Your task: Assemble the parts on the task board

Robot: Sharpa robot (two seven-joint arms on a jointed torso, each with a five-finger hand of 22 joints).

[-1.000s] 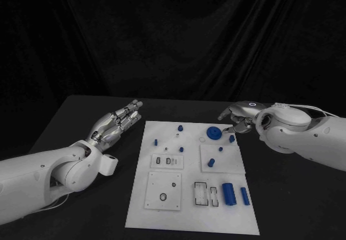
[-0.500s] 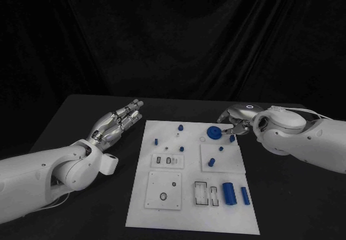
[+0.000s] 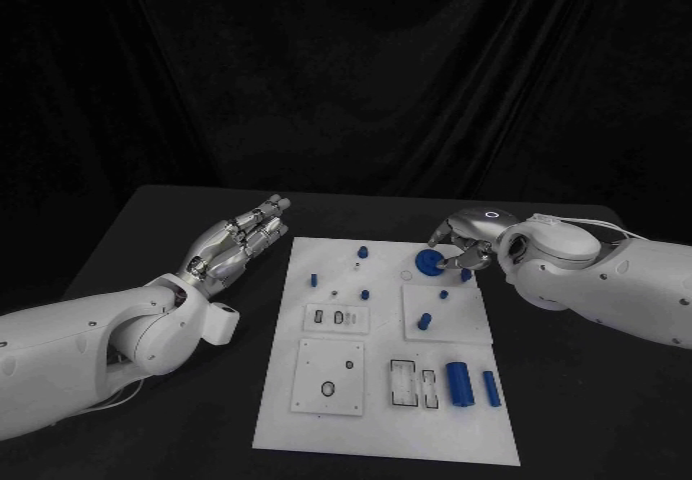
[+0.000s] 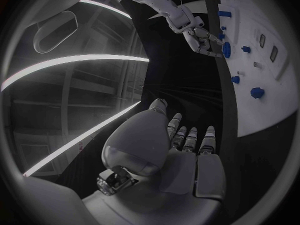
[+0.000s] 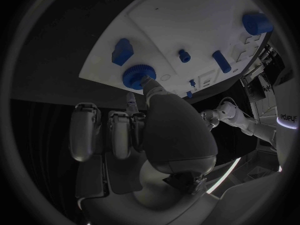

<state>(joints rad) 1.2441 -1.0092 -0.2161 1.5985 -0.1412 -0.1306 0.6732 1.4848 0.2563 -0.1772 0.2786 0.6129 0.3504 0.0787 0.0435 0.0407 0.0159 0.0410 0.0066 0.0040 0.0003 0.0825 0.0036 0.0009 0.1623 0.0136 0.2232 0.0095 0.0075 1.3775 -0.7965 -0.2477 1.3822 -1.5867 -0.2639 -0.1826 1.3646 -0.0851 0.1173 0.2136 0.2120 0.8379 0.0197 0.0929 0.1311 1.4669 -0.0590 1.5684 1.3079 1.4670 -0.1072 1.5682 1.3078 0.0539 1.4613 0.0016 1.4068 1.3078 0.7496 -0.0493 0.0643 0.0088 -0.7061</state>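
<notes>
Touching one blue gear [image 3: 428, 263], the right robot hand [image 3: 464, 246] holds nothing; left robot hand [image 3: 238, 241] spread empty.

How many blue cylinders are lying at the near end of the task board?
2. A thick cylinder and a thinner cylinder lie side by side by the task board's near right corner. Nothing covers that end, so none seems hidden.

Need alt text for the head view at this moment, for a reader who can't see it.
The right hand reaches over the far right corner of the white task board, fingertips at a round blue gear. The left hand hovers flat and empty beside the board's left edge. Small blue parts and two larger blue cylinders dot the board.
</notes>
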